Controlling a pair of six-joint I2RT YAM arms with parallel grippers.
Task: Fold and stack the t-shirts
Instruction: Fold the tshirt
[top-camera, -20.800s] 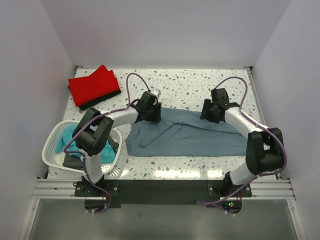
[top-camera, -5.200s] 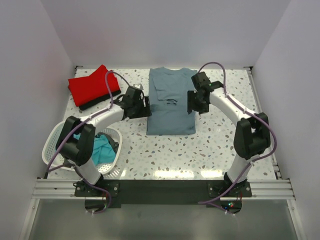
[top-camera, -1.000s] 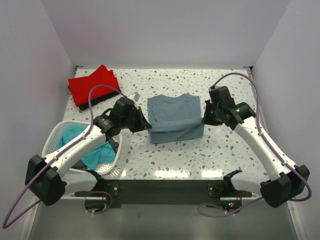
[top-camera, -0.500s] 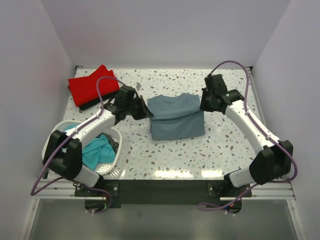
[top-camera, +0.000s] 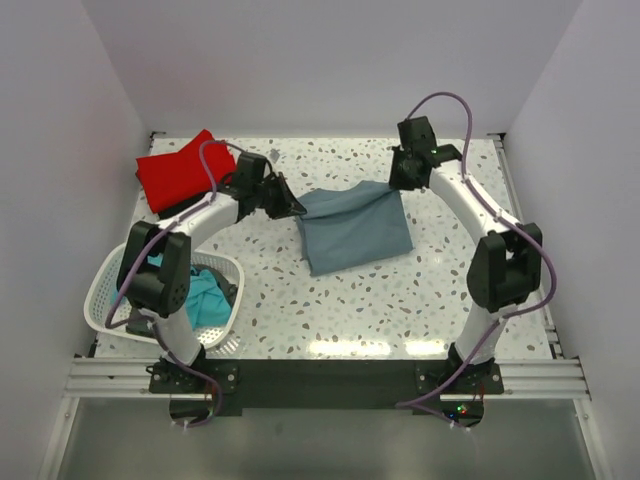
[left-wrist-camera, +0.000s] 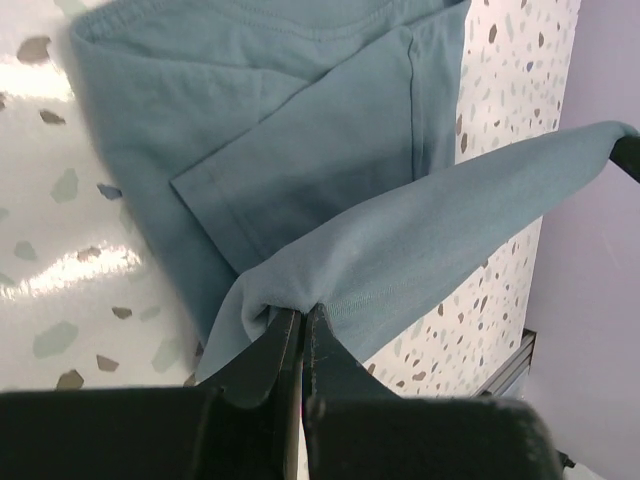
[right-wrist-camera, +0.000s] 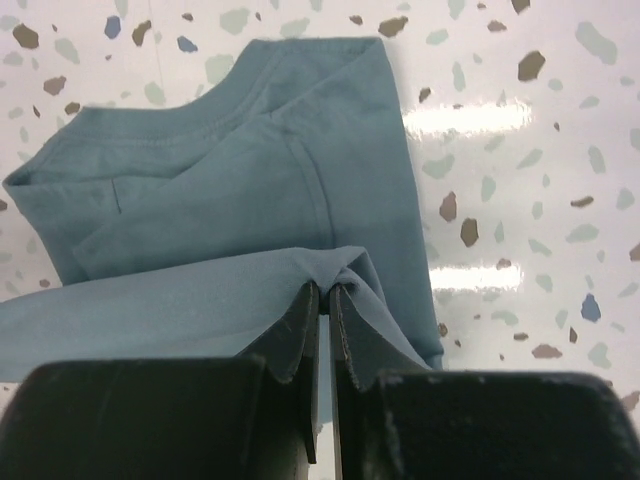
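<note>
The grey-blue t-shirt (top-camera: 355, 232) hangs pinched between left pincer (top-camera: 297, 210) and right pincer (top-camera: 398, 183).

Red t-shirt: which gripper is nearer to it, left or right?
Left. The left gripper grips the grey-blue t-shirt just right of the red t-shirt; the right gripper grips it farther right.

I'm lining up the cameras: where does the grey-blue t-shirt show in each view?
Top external: grey-blue t-shirt mid-table, slightly towards the far side.
Left wrist: grey-blue t-shirt fills the top and middle, pinched by left gripper.
Right wrist: grey-blue t-shirt centre-left, pinched by right gripper.
Shared landmark: speckled table, in all three.
</note>
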